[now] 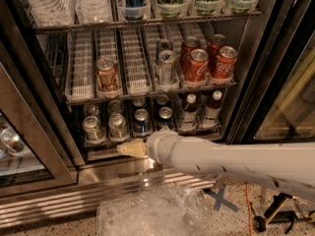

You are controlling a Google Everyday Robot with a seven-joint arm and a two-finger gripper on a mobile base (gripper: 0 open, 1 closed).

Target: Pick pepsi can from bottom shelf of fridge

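The fridge (248, 77) stands open in front of me. Its dim bottom shelf (101, 143) holds two silver cans (92, 128) at the left. The dark-blue pepsi can (141, 121) stands in the middle, with another dark can (165, 116) to its right. My gripper (129, 149), cream-coloured on a thick white arm (231, 161), reaches in from the right. It sits at the shelf's front rail, just below and a little left of the pepsi can, and holds nothing that I can see.
Two dark bottles (189, 109) stand right of the cans. The rack above holds red cola cans (197, 65), a silver can (166, 67) and a copper-coloured can (106, 74). The left glass door (29, 146) is shut. A clear plastic container (147, 213) and blue tape cross (221, 200) lie on the floor.
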